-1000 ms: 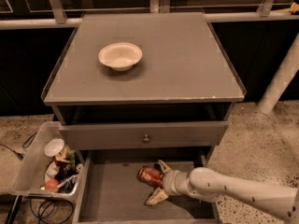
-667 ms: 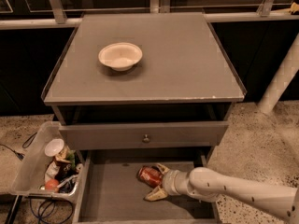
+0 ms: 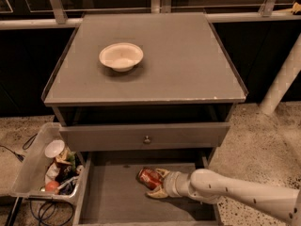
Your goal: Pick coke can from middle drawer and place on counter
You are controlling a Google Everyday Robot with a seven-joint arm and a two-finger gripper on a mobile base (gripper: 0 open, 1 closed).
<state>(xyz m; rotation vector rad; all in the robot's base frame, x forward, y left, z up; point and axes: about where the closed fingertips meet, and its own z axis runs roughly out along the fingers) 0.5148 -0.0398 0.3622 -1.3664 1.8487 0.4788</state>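
Enters from the lower right corner of the frame as a white arm (image 3: pixel 244 197), lying nearly level and pointing left. Narrows to a pale wrist (image 3: pixel 176 185), then ends at lower centre in the gripper (image 3: pixel 157 183). Holds two tan fingers (image 3: pixel 156 194) spread apart, tips facing left.

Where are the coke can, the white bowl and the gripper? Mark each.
coke can (image 3: pixel 149 177): camera view, middle of its red side.
white bowl (image 3: pixel 121 56): camera view, centre of its inside.
gripper (image 3: pixel 154 184): camera view, its tip, inside the middle drawer (image 3: pixel 113 197) at the can.
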